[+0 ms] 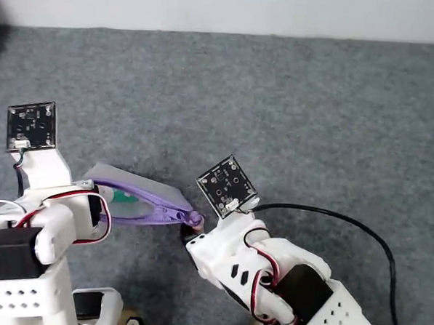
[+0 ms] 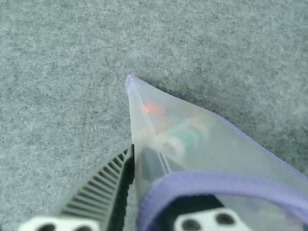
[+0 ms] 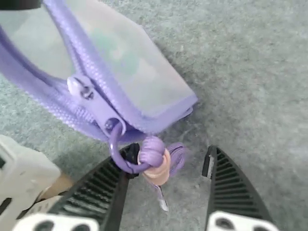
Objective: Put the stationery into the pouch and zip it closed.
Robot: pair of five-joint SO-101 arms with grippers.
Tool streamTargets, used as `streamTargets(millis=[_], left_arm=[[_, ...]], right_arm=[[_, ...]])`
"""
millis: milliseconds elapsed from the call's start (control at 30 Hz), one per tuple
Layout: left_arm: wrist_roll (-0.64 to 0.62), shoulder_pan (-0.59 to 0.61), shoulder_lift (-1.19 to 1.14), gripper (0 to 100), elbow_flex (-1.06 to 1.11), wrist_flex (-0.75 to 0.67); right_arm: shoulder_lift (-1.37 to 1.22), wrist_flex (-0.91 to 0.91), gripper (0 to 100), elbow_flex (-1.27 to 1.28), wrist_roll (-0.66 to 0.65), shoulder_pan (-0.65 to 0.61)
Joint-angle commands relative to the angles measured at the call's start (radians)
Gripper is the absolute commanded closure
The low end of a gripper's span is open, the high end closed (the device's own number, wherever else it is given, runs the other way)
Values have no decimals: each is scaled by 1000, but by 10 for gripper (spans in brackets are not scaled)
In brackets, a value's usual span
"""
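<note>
1. My right claw (image 3: 168, 154) is spread wide, with the zip pull (image 3: 154, 163) hanging between its fingers, close against one and well off the other. If I close like this I may catch only the knotted end, and it could slip out as soon as I tug
2. The slider (image 3: 96, 103) sits just beyond the pull, near the pouch's corner. A pull off the line of the zip would likely cock it and jam it, or bite the thin wall
3. My left claw (image 2: 142, 159) is clamped on the far end of the pouch (image 2: 202, 144), one finger either side of the wall. That film looks slick; if it slides, the whole pouch will drag over the grey mat (image 1: 315, 102) instead of zipping
4. The stationery (image 2: 185, 137) shows through the wall, inside. Tilting the pouch could send it toward the zip and foul the slider
</note>
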State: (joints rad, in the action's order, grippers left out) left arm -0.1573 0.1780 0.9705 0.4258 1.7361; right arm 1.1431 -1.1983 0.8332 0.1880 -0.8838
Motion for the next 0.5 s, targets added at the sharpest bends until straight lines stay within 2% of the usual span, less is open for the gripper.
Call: streamTargets(millis=[0,200,400,467], left_arm=[[-11,3,14,985,-13,15],[-11,3,14,985,-13,15],[-11,3,14,985,-13,15],[-11,3,14,985,-13,15]], right_arm=[[2,19,790,-6,-25,18],[4,19,797,-6,-29,18],[12,19,996,-11,-31,18],[13,19,973,-12,-46,21]])
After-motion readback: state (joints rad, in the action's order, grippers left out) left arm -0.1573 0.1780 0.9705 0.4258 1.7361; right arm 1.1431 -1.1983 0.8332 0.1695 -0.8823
